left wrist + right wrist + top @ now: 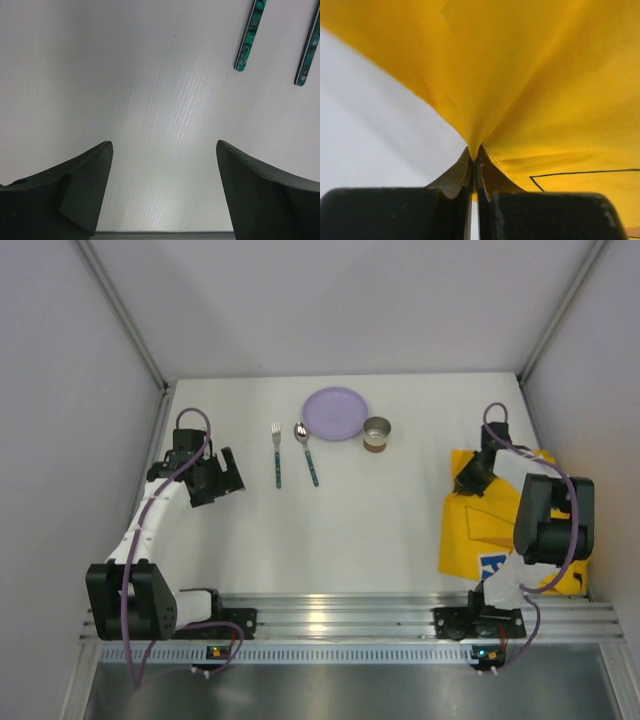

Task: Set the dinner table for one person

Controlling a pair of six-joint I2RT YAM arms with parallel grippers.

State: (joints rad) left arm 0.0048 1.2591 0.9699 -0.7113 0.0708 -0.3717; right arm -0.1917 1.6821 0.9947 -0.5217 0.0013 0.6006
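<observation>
The white dinner table (pixel 380 510) holds a purple plate (pixel 335 413), a small metal cup (pixel 376 433), a fork (pixel 277 455) and a spoon (pixel 306 451) with green handles at the back. The two handles show in the left wrist view, fork (pixel 250 35) and spoon (pixel 308 50). A yellow printed placemat (pixel 475 530) lies rumpled at the right. My right gripper (pixel 468 477) is shut on the placemat's edge (pixel 530 75), pinching a fold. My left gripper (pixel 222 478) is open and empty over bare table (pixel 165 150), left of the fork.
Grey walls close in the table on the left, right and back. A metal rail (pixel 340 615) with the arm bases runs along the near edge. The right arm (pixel 545 520) stands over the placemat.
</observation>
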